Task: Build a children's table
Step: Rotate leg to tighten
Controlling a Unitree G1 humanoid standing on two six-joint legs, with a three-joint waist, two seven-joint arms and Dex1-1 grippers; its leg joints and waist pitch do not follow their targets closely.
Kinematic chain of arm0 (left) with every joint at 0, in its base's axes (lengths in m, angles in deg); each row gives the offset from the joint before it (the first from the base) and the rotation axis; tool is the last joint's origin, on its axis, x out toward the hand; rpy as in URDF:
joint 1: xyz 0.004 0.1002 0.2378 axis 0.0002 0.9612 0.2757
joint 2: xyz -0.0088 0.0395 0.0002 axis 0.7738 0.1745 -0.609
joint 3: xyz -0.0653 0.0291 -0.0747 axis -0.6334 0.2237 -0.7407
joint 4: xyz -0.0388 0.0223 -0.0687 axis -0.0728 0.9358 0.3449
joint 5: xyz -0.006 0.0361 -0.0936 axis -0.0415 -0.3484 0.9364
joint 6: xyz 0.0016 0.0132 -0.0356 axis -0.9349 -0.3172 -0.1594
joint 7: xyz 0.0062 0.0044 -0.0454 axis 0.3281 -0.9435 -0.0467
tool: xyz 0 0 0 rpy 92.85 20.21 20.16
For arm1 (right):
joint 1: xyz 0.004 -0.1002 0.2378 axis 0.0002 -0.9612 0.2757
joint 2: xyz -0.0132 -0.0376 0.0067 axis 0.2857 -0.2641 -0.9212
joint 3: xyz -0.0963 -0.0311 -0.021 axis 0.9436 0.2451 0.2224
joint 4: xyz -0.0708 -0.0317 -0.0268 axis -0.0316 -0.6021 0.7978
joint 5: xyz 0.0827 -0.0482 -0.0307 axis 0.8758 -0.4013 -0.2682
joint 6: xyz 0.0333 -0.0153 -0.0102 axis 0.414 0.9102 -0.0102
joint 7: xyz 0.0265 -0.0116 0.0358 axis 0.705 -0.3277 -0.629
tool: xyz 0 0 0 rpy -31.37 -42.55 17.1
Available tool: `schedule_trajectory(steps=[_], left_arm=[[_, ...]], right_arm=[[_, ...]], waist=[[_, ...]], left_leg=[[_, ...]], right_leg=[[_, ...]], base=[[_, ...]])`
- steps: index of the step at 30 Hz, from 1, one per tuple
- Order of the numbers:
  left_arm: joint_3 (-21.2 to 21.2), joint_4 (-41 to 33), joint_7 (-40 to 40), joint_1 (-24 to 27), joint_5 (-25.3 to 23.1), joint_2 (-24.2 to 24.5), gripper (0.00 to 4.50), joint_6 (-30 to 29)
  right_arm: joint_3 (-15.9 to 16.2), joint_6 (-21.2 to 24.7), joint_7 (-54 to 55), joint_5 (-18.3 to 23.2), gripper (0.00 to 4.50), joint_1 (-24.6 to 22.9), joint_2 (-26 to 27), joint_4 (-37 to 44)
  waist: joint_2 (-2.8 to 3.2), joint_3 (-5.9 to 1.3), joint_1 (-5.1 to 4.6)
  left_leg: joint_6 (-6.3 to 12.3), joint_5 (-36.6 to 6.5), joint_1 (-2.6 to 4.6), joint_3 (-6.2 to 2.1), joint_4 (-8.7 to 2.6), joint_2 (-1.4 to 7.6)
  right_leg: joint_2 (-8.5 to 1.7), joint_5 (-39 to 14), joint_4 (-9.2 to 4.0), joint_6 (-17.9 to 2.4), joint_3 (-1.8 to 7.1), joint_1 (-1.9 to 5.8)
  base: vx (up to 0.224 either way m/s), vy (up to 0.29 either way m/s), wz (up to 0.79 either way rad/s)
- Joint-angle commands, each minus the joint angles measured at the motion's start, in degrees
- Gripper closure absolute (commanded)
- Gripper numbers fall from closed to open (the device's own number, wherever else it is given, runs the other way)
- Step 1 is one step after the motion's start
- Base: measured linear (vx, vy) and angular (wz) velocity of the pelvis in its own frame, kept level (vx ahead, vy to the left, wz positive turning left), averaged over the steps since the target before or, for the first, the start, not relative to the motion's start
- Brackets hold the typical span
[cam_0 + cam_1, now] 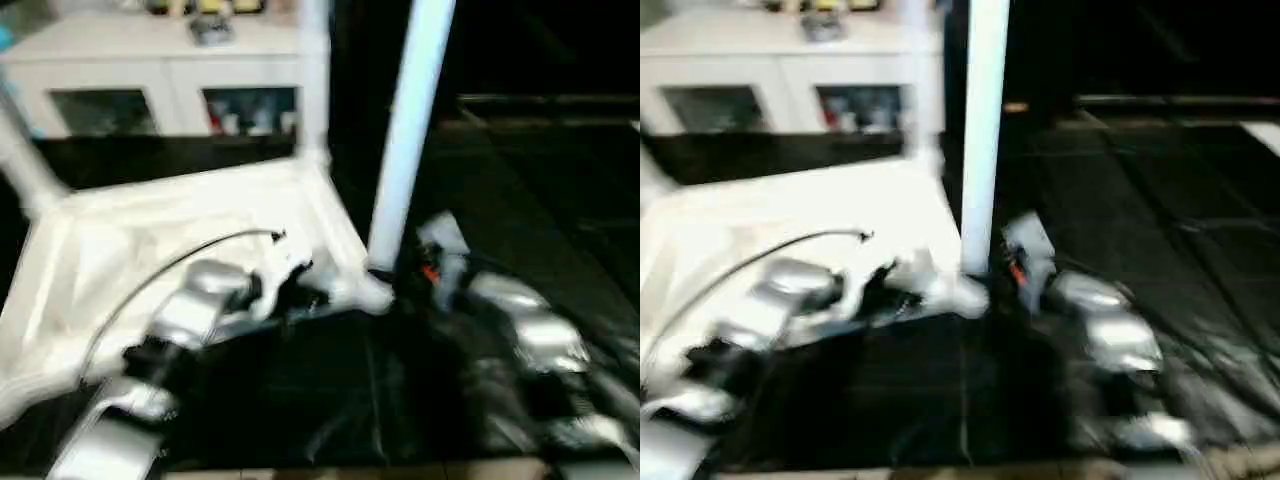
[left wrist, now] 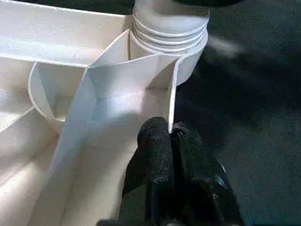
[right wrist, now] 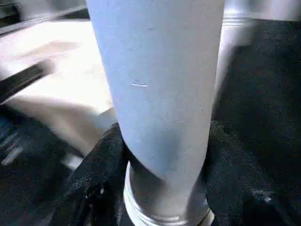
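The children's table top (image 1: 150,240) lies upside down on the black floor, ribbed underside facing up. A white leg (image 1: 405,150) stands upright in the near corner socket (image 2: 169,28). Two more legs (image 1: 312,80) (image 1: 20,160) rise from other corners. My left gripper (image 2: 170,139) is shut on the thin rim wall of the top beside that socket, and it also shows at the near corner (image 1: 312,293). My right gripper (image 3: 164,146) grips the upright leg low down, one black finger (image 3: 99,179) on each side, just above the ringed base.
A white cabinet (image 1: 150,70) with glass doors stands behind the table top. Black sheeting (image 1: 330,400) covers the floor in front and to the right. A thin cable (image 1: 180,260) arcs over my left forearm.
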Motion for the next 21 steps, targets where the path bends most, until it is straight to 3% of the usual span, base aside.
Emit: schedule_trajectory(steps=[1,6,7,11,14,15,19,21], left_arm=[[-0.4,-2.5,3.3,-3.0,2.8,-5.2,4.50,-0.3],[-0.4,-3.2,6.0,-2.9,1.6,-6.9,4.50,-0.9],[-0.1,-3.5,6.1,-2.7,1.1,-6.8,4.50,-1.1],[0.8,-4.2,5.0,-2.0,0.3,-5.0,4.50,-0.9],[1.1,-4.6,3.6,-1.4,0.4,-3.8,4.50,-0.1],[1.4,-4.6,2.2,-1.1,0.4,-2.7,4.50,0.7],[1.9,-4.3,-2.0,-0.5,0.5,0.0,4.50,3.5],[3.4,-4.4,-8.5,0.2,0.6,3.4,4.50,6.8]], right_arm=[[5.4,3.2,1.5,0.4,2.52,0.3,5.7,-1.6],[6.0,2.3,5.0,-1.4,2.52,1.6,8.6,-2.2],[5.9,1.5,5.3,-1.8,1.97,1.5,9.1,-2.2],[4.5,1.3,4.9,-0.1,1.70,0.5,9.3,-0.6],[5.0,0.8,3.4,0.1,1.43,-0.7,7.7,0.7],[4.8,0.4,1.6,0.6,1.24,-1.5,6.2,1.6],[4.2,-1.1,-4.9,1.6,0.96,-3.5,1.7,3.8],[3.5,-2.5,-13.0,3.0,0.77,-4.7,-3.9,5.3]], waist=[[-0.74,-3.50,0.24],[-0.64,-3.80,0.12],[-0.61,-3.85,0.17],[-0.49,-3.98,0.25],[-0.56,-4.09,0.31],[-0.80,-4.06,0.28],[-0.77,-4.00,0.74],[-0.73,-4.02,1.05]], left_leg=[[0.41,-18.0,0.05,-0.20,-4.35,-0.03],[1.80,-15.9,-0.12,-0.03,-4.30,0.13],[1.99,-15.4,-0.04,0.06,-4.26,0.23],[2.45,-13.5,-0.23,0.07,-4.30,0.35],[3.02,-12.1,-0.17,0.22,-4.15,0.36],[3.17,-11.9,-0.23,0.26,-4.16,0.36],[3.91,-11.8,-0.23,0.36,-4.08,0.41],[4.16,-12.3,-0.11,0.33,-4.10,0.49]], right_leg=[[-1.65,-29.0,-5.57,-7.3,1.30,2.67],[-1.55,-23.9,-5.15,-8.7,1.61,2.72],[-1.52,-21.8,-4.95,-9.5,1.73,2.68],[-1.54,-16.8,-4.26,-11.3,1.86,3.08],[-1.53,-13.8,-3.92,-12.4,1.98,3.19],[-1.54,-13.6,-3.94,-12.5,1.99,3.22],[-1.60,-13.7,-3.94,-12.5,2.10,3.29],[-1.61,-14.1,-4.01,-12.4,2.06,3.35]], base=[[0.000,0.000,0.00],[0.000,0.000,0.00],[0.000,0.000,0.00],[0.000,0.000,0.00],[0.000,0.000,0.00],[0.000,0.000,0.00],[0.000,0.000,0.00],[0.000,0.000,0.00]])
